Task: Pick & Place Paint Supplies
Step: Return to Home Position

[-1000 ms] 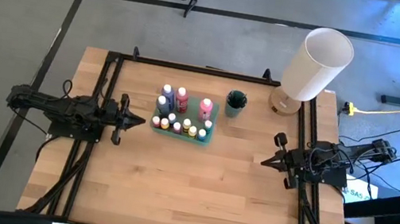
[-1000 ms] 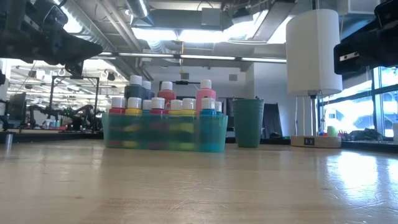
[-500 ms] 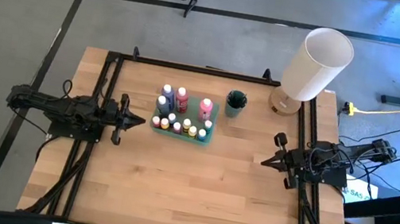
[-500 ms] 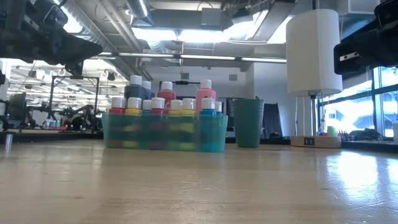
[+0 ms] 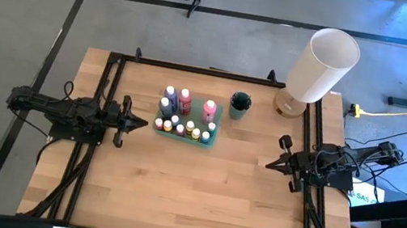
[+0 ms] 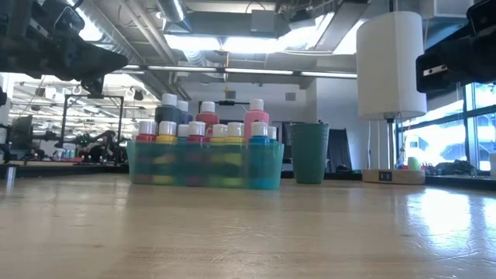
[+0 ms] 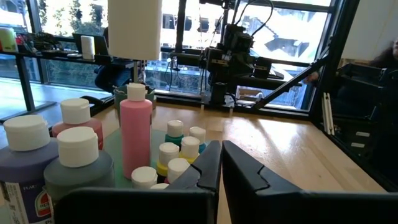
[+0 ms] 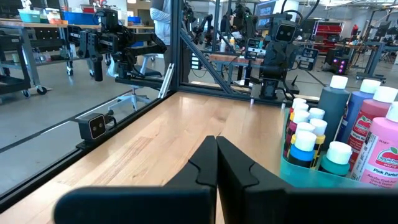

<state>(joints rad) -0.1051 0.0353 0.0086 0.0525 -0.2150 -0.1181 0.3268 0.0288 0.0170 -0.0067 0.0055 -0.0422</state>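
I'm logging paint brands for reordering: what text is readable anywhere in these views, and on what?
"Pink Parfa", cut off at the picture's edge: label of the tall pink paint bottle, right wrist view.
Purple paint bottle, left wrist view: label print too blurred to read.
White tag beside the right arm's base, high view: partly readable, looks like "SAS".

The bottles (image 5: 184, 115) stood in a bin (image 5: 216, 128) at the middle of the table (image 5: 192, 186). A cup (image 5: 239, 105) sat just right of it. A lamp (image 5: 322, 66) stood farther right, at the back corner.
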